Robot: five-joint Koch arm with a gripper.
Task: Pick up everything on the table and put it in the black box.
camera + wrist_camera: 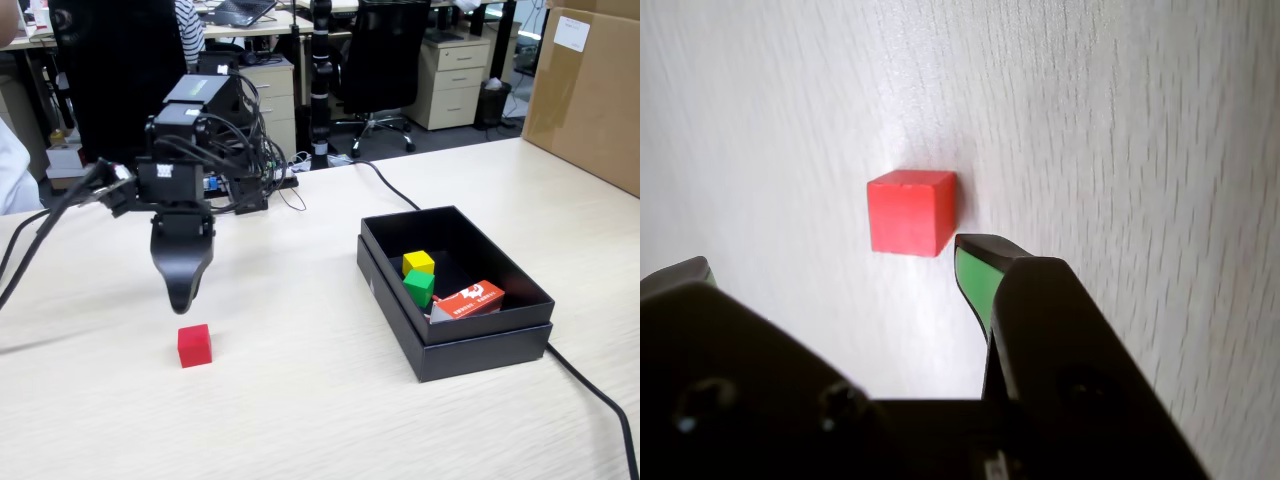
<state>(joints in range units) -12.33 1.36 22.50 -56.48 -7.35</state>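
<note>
Three small cubes, one carton, one box, one arm on a pale wood-grain table (pixel 330 420).

Nearest item: red cube (pixel 194 345), plain and matte, sitting alone on bare tabletop toward the near left in the fixed view, with open room on every side. In the wrist view the red cube (pixel 910 212) lies just ahead of the green-padded fingertips (pixel 978 275), not between them.

Gripper (pixel 181 296): black, pointing down, hanging just above and slightly behind the red cube, not touching it. In the wrist view its two tips stand well apart with nothing between them, so the claw is released.

To the right: black box (pixel 480 347), shallow, rectangular, matte, with a stepped rim, well apart from the red cube. Inside it: yellow cube (pixel 419 262) at the far side, green cube (pixel 420 286) just in front of it and touching or nearly so, and an orange-and-white printed carton (pixel 469 299) tilted against the near wall.

A black cable (pixel 590 390) runs from the box's near right corner toward the near edge; another leads away behind the box.

Far right: large brown cardboard carton (pixel 585 90) standing at the table's edge. Beyond the table: office chairs and desks.
</note>
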